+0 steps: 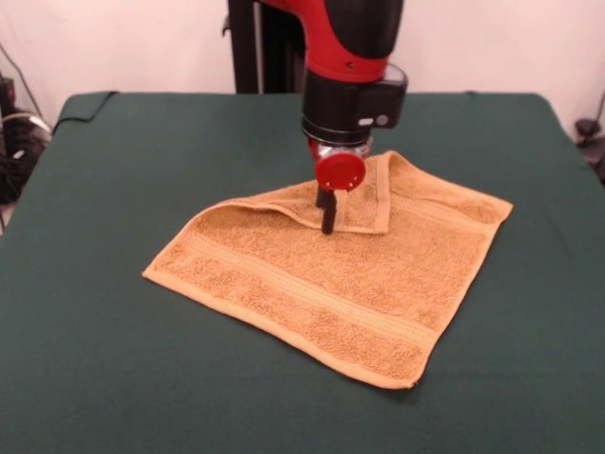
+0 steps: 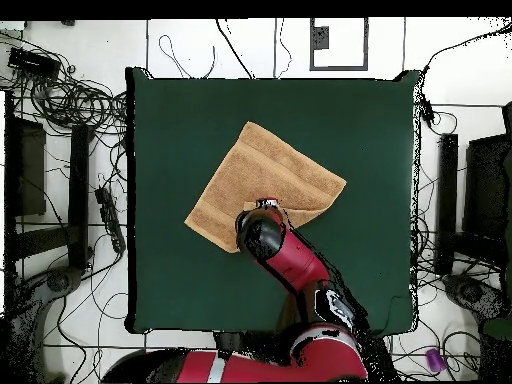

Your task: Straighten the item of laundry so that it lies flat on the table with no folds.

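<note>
The hand point(image 1: 327, 225) presses on the towel point(image 1: 331, 284) at its folded-over corner; the flap's free tip lies toward nine o'clock, while the hand is open.

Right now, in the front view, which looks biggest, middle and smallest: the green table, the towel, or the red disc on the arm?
1. Green table
2. Orange-tan towel
3. Red disc

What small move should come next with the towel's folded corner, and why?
Probably drag that corner outward, toward the robot's side. The towel lies mostly flat on the table, but its far corner is folded back over it, and the end effector stands right at the folded edge. It isn't gripping.
</note>
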You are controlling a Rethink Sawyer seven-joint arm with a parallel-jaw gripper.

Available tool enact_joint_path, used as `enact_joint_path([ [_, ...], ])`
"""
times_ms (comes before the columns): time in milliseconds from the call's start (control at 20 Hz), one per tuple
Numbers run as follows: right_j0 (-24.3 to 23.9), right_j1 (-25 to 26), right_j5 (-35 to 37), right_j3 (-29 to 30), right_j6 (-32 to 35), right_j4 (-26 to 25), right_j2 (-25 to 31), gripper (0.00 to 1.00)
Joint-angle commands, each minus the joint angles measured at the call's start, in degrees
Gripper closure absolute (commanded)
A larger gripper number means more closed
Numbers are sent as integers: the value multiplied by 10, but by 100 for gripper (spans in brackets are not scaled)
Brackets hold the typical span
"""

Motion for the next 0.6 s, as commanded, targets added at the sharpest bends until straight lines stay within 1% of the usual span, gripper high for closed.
enact_joint_path([
  [50, 10, 62, -6, -16, 99, 18, 61, 0],
  [150, 16, 63, -3, -17, 99, 21, 55, 0],
  [200, 18, 63, -7, -18, 99, 20, 54, 100],
  [450, 34, 65, 13, -23, 101, 33, 35, 100],
  [600, 36, 65, 16, -23, 102, 34, 33, 100],
])
